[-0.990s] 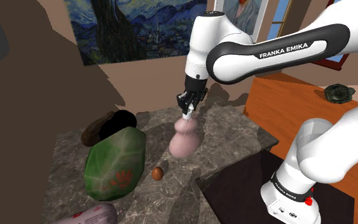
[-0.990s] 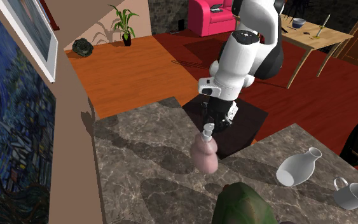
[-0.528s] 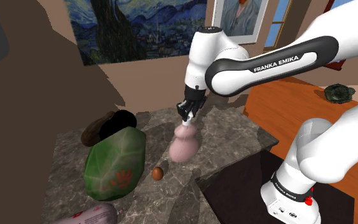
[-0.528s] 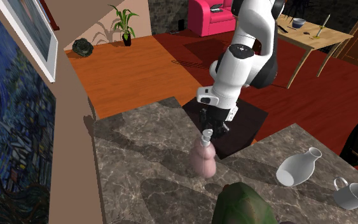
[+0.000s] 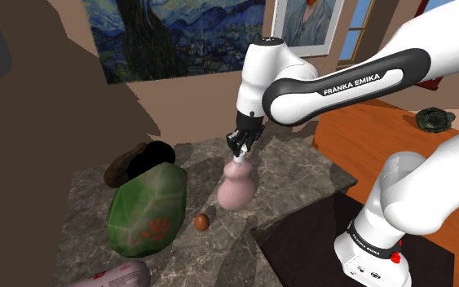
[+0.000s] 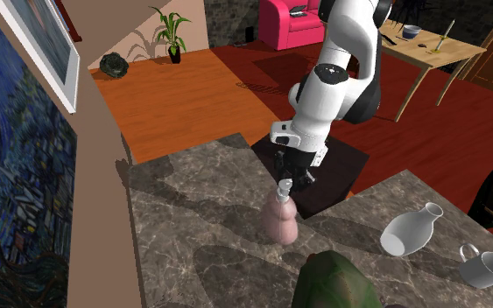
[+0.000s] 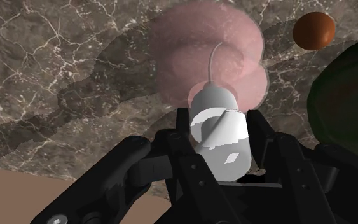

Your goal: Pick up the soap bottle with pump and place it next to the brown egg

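Gripper [image 5: 239, 148] clamped on pump [image 7: 219, 137] of pink soap bottle [image 5: 236, 187]; narrow, smooth hold, so the light body may swing.

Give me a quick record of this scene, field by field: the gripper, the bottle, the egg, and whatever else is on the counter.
gripper: shut on the pump
bottle: pink, upright, hanging below the gripper over the counter
egg: brown, on the counter, apart from the bottle, toward the shoulder view's lower left of it
bag: green, beside the egg
jug: white, on the counter
mug: white, near the jug
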Available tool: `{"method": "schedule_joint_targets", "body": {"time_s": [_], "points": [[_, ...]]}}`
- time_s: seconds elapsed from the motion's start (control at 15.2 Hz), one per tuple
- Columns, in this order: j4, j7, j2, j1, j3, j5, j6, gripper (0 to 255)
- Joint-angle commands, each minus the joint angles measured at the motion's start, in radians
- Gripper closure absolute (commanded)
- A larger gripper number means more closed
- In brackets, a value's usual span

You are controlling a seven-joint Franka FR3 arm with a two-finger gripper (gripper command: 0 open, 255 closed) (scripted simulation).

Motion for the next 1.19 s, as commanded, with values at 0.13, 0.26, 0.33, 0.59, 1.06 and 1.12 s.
{"method": "schedule_joint_targets", "body": {"time_s": [0.13,0.26,0.33,0.59,1.06,1.12], "points": [[0.001,0.000,0.000,0.000,0.000,0.000,0.000,0],[0.001,0.000,0.000,0.000,0.000,0.000,0.000,0],[0.001,0.000,0.000,0.000,0.000,0.000,0.000,0],[0.083,-0.008,-0.056,0.007,-0.006,0.010,-0.137,0],[0.083,-0.008,-0.056,0.008,-0.006,0.010,-0.137,0],[0.083,-0.008,-0.056,0.008,-0.006,0.010,-0.137,0]]}}
